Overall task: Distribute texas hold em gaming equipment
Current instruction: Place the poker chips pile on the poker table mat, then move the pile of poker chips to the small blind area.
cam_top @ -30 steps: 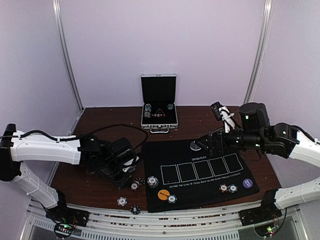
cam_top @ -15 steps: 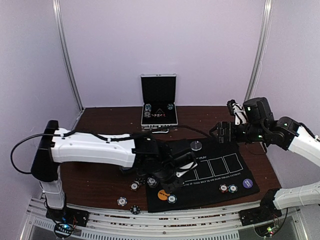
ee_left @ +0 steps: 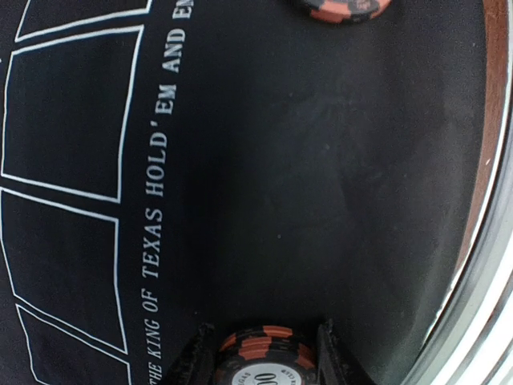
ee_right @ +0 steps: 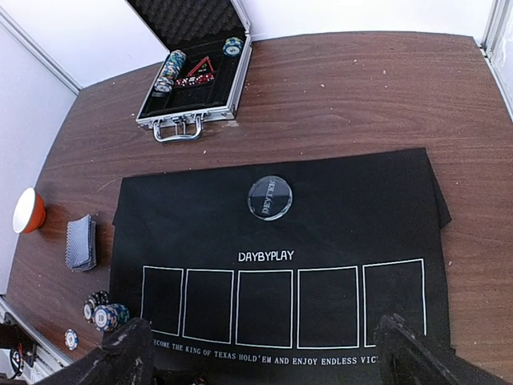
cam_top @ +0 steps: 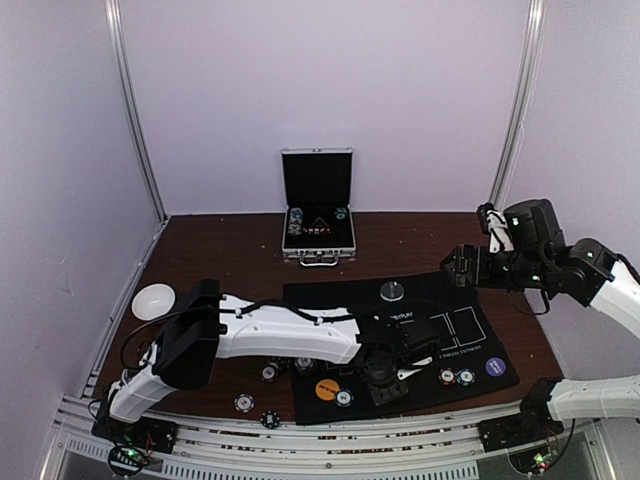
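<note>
Left gripper (cam_top: 385,378) pinches orange-and-black striped poker chip (ee_left: 258,362) low over black felt mat (ee_left: 264,160), likely for placing | right gripper (ee_right: 268,357) hangs spread wide, clear, leaving room.

I find the table (ee_right: 337,88) to be dark brown wood. A black printed mat (ee_right: 345,216) lies flat across its near middle. Beyond the mat's far left corner stands an open silver case (ee_right: 200,115). Left of the mat, on bare wood, I note a deck of cards (ee_right: 80,242), a red-and-white round object (ee_right: 28,211), short chip stacks (ee_right: 104,311) and loose chips (cam_top: 244,403).
</note>
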Controlling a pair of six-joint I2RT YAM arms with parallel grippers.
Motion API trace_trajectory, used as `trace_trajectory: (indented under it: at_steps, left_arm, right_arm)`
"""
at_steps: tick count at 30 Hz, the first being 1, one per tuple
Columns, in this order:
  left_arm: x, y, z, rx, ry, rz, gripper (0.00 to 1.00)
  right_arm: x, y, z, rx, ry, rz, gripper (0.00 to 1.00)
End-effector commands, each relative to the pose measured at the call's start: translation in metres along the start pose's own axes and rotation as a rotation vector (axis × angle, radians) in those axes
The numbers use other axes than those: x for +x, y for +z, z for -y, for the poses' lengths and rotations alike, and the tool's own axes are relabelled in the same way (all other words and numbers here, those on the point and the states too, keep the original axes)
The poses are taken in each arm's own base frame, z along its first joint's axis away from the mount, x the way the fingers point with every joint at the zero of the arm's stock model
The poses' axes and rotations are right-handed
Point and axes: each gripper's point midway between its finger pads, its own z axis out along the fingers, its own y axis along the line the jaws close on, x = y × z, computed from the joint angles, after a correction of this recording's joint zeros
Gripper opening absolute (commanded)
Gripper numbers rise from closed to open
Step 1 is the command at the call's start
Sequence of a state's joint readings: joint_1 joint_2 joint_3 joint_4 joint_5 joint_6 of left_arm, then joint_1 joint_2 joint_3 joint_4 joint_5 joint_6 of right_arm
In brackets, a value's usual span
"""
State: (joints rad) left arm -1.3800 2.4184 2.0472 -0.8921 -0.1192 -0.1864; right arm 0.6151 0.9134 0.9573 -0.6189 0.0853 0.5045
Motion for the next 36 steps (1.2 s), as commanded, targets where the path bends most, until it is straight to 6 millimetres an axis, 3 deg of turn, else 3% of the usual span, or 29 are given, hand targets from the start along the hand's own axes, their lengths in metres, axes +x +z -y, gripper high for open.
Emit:
trace_trajectory:
  at_steps: [1,3,7,9,11,17,22,26,29,33,36]
  left_arm:
    - [0.006,0.013,-0.004,-0.024,0.032,-0.036,0.0]
    - [0.006,0.013,-0.005,-0.028,0.032,-0.037,0.0]
    - [-0.004,0.001,-0.006,-0.027,0.026,0.003,0.47]
    - [-0.016,-0.015,-0.007,-0.028,0.019,0.051,0.62]
    - [-0.027,-0.03,-0.009,-0.03,0.018,0.098,0.71]
    - [-0.054,-0.089,-0.015,-0.026,0.013,0.239,0.75]
    - [-0.048,-0.156,-0.02,-0.007,-0.004,0.384,0.77]
    - [-0.023,-0.208,-0.031,0.037,-0.06,0.475,0.81]
    - [0.008,-0.241,-0.057,0.053,-0.173,0.524,0.84]
    - [0.07,-0.252,-0.111,-0.001,-0.382,0.518,0.89]
    - [0.127,-0.241,-0.15,-0.057,-0.559,0.467,0.93]
  right_arm:
    - [0.013,0.005,0.005,0.008,-0.004,-0.035,0.98]
    - [0.015,0.007,0.001,-0.014,-0.007,-0.051,0.98]
    - [0.016,0.01,0.0,-0.011,-0.025,-0.065,0.98]
    - [0.011,0.008,0.0,-0.003,-0.029,-0.06,0.98]
    - [0.005,0.006,-0.002,-0.005,-0.032,-0.048,0.98]
    - [-0.007,0.003,-0.006,0.001,-0.043,-0.031,0.98]
    - [-0.004,0.008,-0.014,-0.038,-0.037,-0.048,0.97]
    - [0.013,0.023,-0.017,-0.061,-0.032,-0.113,0.94]
    - [0.041,0.044,-0.01,-0.018,-0.025,-0.207,0.87]
    - [0.087,0.06,-0.029,0.0,-0.116,-0.338,0.86]
    - [0.123,0.067,-0.045,0.016,-0.215,-0.43,0.9]
